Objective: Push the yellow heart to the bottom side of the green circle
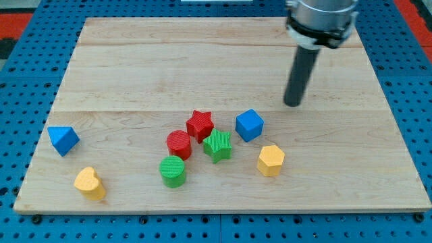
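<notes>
The yellow heart (pixel 90 183) lies near the board's bottom left corner. The green circle (pixel 173 171) stands to its right, at the bottom of the central cluster. My tip (pixel 293 103) rests on the board at the upper right, far from both. It is above and to the right of the blue cube (pixel 249 125). The tip touches no block.
A red circle (pixel 179 144), red star (pixel 200 125) and green star (pixel 218 146) crowd just above and right of the green circle. A yellow hexagon (pixel 271 160) sits at the lower right. A blue triangle (pixel 63 140) lies at the left edge, above the heart.
</notes>
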